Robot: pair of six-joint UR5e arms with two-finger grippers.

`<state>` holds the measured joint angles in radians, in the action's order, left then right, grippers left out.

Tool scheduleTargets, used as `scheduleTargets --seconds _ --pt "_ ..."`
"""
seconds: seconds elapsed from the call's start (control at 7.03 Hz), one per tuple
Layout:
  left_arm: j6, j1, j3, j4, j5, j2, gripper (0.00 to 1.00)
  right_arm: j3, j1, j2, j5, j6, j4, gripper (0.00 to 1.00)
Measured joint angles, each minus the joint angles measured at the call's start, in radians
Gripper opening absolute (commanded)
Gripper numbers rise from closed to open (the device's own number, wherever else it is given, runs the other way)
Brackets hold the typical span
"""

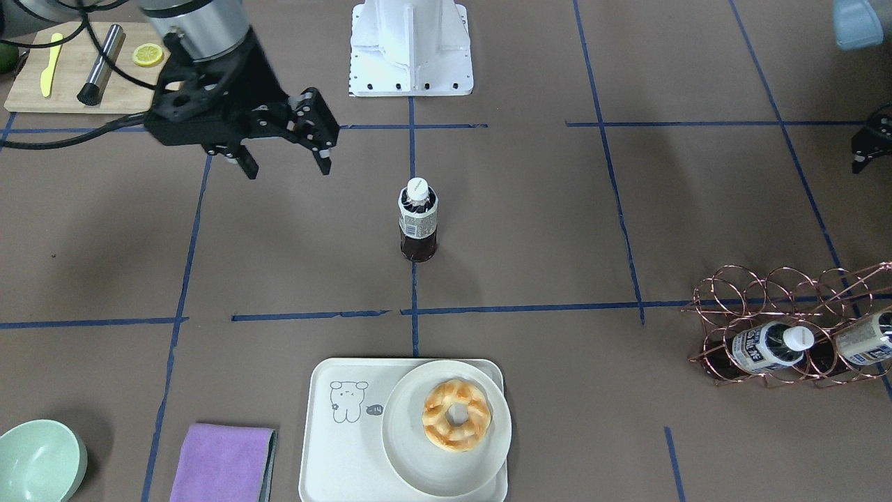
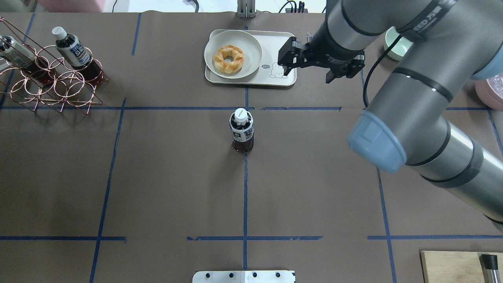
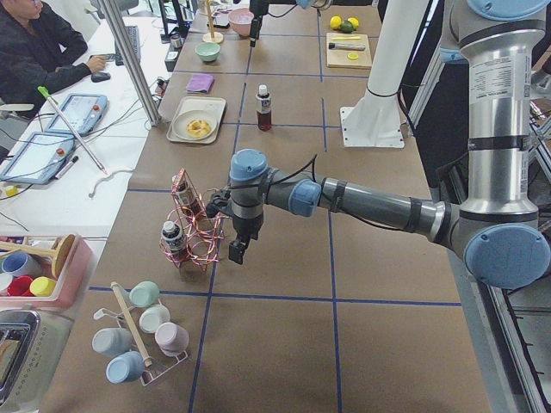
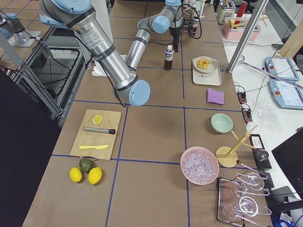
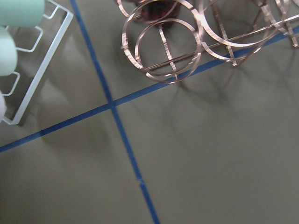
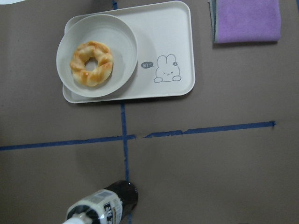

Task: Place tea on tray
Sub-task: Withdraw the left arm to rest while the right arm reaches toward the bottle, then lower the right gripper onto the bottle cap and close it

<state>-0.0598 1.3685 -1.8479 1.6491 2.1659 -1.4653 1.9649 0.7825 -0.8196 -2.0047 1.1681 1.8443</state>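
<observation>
Tea, a small clear plastic bottle of dark brown liquid with a white screw cap and a white-grey label, is seen standing upright at the middle of the table on a blue tape line. It is well apart from the cream-white rectangular tray, which bears a small line-drawn rabbit and lies at the far edge of the table from the robot.

On the left part of that tray a round cream plate is set, and a glazed ring-shaped pastry lies on it. The tea is touched by nothing.

The right gripper is held above the table on the right of the tea, clear of it, with its two black fingers spread apart and nothing between them.

The left gripper is held just beside a copper wire rack at the far left, in which two like bottles are standing. Its fingers are apart.

A folded purple cloth lies to the right of the tray.
</observation>
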Motion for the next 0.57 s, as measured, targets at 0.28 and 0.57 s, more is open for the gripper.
scheduleTargets --seconds 0.28,0.57 --pt "-0.069 0.05 0.03 0.001 0.031 0.005 1.0 -0.051 -0.118 0.112 0.092 0.021 0.089 1.0" --pt "-0.138 0.097 0.063 0.003 0.074 0.006 1.0 -0.181 -0.183 0.222 0.157 0.037 0.109 0.99"
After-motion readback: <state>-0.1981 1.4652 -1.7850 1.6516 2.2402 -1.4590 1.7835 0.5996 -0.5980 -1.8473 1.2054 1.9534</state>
